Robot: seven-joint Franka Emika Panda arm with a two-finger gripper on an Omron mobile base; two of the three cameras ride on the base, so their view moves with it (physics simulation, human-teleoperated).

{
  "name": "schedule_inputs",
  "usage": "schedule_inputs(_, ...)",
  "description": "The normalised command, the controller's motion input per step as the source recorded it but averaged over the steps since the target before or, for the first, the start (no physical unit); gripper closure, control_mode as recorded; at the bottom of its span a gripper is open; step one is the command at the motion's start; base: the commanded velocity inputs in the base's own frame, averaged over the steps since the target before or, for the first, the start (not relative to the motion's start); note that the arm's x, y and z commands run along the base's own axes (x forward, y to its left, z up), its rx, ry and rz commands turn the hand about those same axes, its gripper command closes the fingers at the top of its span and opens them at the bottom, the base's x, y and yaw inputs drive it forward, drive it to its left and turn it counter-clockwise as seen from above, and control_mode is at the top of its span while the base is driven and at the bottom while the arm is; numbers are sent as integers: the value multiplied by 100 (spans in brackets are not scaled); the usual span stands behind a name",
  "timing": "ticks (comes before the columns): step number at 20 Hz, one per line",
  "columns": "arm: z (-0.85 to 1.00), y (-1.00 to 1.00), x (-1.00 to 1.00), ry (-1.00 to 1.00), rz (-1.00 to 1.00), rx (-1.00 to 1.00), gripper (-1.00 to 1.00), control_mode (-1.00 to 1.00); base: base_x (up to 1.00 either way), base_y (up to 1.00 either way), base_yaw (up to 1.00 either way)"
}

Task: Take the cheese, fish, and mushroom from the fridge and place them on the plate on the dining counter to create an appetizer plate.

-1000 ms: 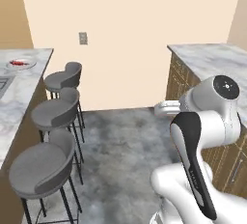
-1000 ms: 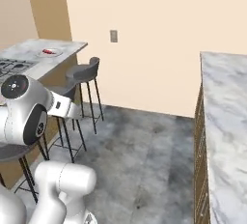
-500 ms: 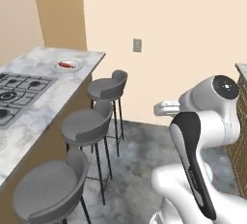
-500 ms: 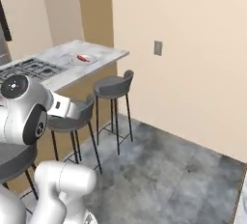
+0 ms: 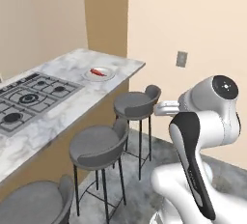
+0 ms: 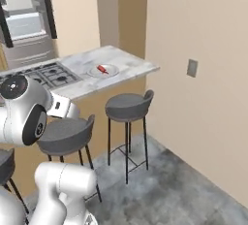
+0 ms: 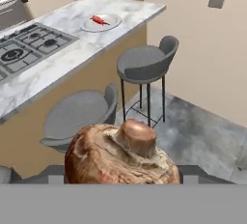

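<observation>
Pincer (image 7: 120, 182) grasping the mushroom (image 7: 120, 155) — it bulks large at the bottom of the hand view, stem up, w/ jaws spread wide around it. So mushroom is in transit, not yet delivered.

Plate (image 5: 99, 75) sits on the tabletop (image 5: 58, 109) toward its far end, past the cooktop (image 5: 29, 97). The fish (image 5: 98, 72) is already lying on it, so that item looks done. Can't see cheese on the plate from here; plate is small in the base views, so not certain, but only red shows.

Fridge (image 6: 26, 20) stands at far left in the right base view, door apparently open, shelves showing.

Robot is on the stool (image 5: 137, 105) side, well apart from the plate.

Judged progress: approx one of three placed, second in hand. Left: get near the tabletop, set mushroom beside the fish, then cheese — prob. another fridge trip.
</observation>
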Motion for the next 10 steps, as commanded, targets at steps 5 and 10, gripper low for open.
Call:
schedule_inputs(5,0,0,0,0,0,0,100,100,100,-87,50)
schedule_inputs(10,0,0,0,0,0,0,100,100,100,-86,49)
